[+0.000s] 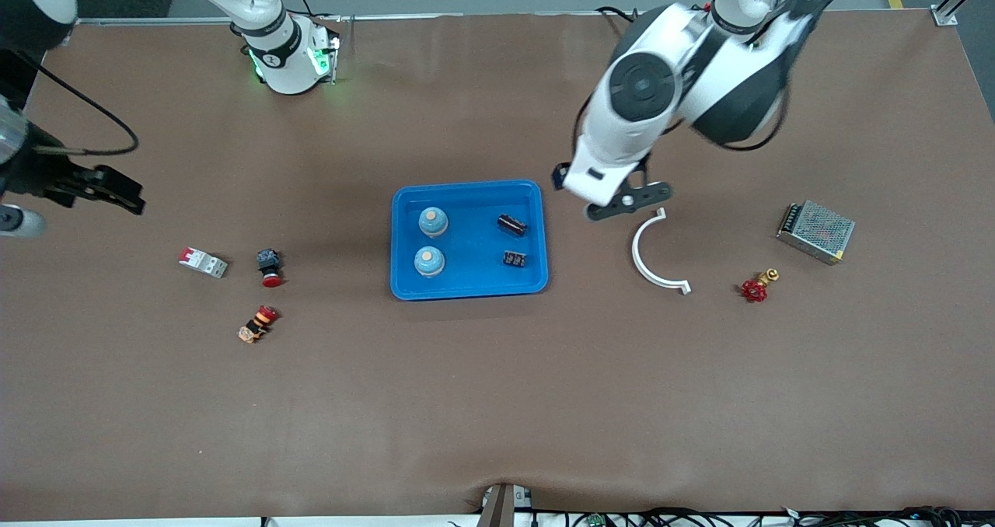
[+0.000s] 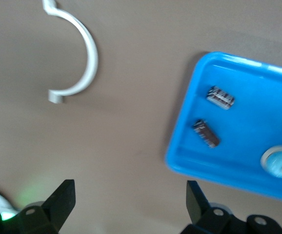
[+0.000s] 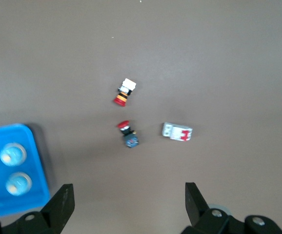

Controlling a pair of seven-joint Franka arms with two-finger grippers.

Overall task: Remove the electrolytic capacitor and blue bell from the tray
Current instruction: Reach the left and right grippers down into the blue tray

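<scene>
Inside the blue tray [image 1: 466, 282] at the table's middle lie two black capacitors [image 1: 511, 225] [image 1: 514, 259] and two pale blue bells [image 1: 432, 221] [image 1: 429, 261]. My left gripper [image 1: 628, 202] hangs open and empty over the bare table between the tray and a white curved clamp [image 1: 651, 251]. The left wrist view shows the tray [image 2: 248, 126], both capacitors [image 2: 220, 97] [image 2: 206, 133] and a bell [image 2: 279, 161]. My right gripper [image 1: 128, 193] is open and empty over the right arm's end of the table. The right wrist view shows the tray [image 3: 37, 165] and the bells [image 3: 12, 154] [image 3: 18, 184].
Toward the right arm's end lie a white circuit breaker [image 1: 203, 262], a red-capped black push button [image 1: 269, 266] and an orange-banded button [image 1: 257, 324]. Toward the left arm's end lie the white clamp [image 2: 85, 53], a red-handled valve [image 1: 757, 285] and a metal power supply [image 1: 816, 231].
</scene>
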